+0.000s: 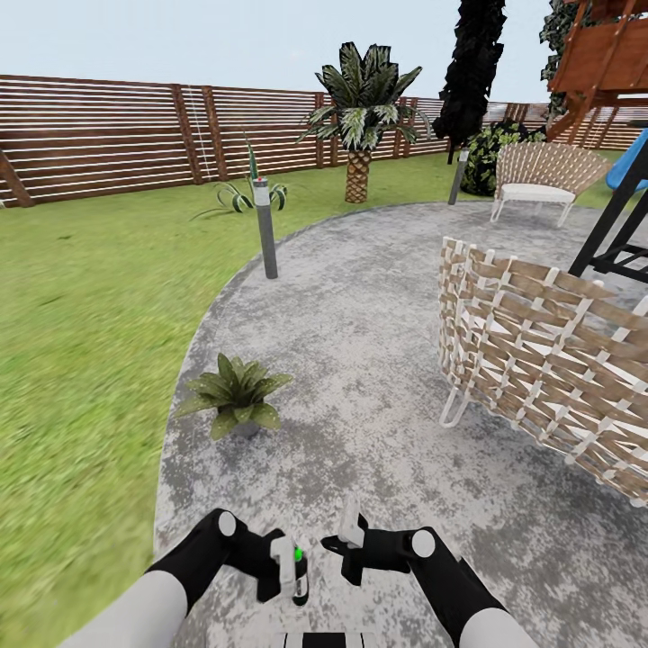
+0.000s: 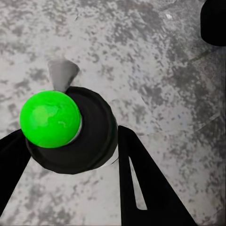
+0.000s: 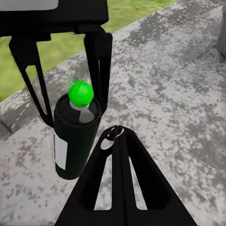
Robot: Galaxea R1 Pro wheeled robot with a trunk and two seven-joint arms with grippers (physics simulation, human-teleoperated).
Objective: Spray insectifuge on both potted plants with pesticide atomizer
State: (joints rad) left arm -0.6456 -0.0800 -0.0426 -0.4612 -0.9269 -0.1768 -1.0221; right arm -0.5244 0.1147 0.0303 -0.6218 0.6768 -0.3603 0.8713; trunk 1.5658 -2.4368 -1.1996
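Observation:
My left gripper (image 1: pixel 292 569) is shut on the pesticide atomizer (image 1: pixel 290 562), a dark bottle whose top shows bright green. In the left wrist view the atomizer (image 2: pixel 70 132) sits between the black fingers (image 2: pixel 141 179), its grey nozzle pointing at the paving. From the right wrist, the atomizer (image 3: pixel 75 141) stands upright with a white label on its side. My right gripper (image 1: pixel 349 538) is shut and holds nothing, close beside the left one; its tips (image 3: pixel 117 133) meet. One potted plant (image 1: pixel 236 396) stands on the patio's edge, ahead and to the left. The garden lawn (image 1: pixel 81 297) lies beyond it.
A woven chair (image 1: pixel 540 351) stands close on the right of the grey patio (image 1: pixel 360 297). A bollard light (image 1: pixel 265 229), a spiky plant (image 1: pixel 243 193), a palm (image 1: pixel 360 117) and a second chair (image 1: pixel 540 175) stand farther off. The slatted fence (image 1: pixel 108 135) closes the back.

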